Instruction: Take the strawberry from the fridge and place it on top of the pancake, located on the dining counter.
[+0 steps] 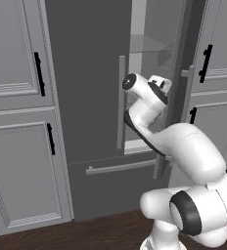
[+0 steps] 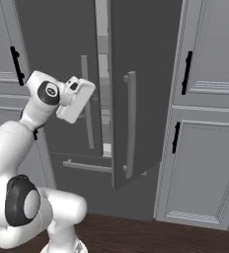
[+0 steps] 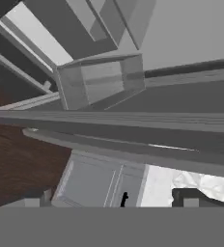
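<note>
The arm is working at the fridge [image 1: 96, 73], whose right door [image 2: 141, 89] is standing partly open — the opening step is in hand. The claw [image 1: 159, 84] is standing wide and empty by the door's edge. The strawberry is hidden somewhere inside. Next, the door needs swinging wider; its bar handle [image 2: 131, 123] and the panelled cabinets [image 2: 205, 108] are crowding the reach.

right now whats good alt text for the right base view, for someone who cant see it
A white robot arm reaches toward a tall dark grey fridge whose right door stands partly open, showing a pale strip of interior. Its tool is raised near the gap. Light grey cabinets with black handles flank the fridge above a dark wood floor.
</note>
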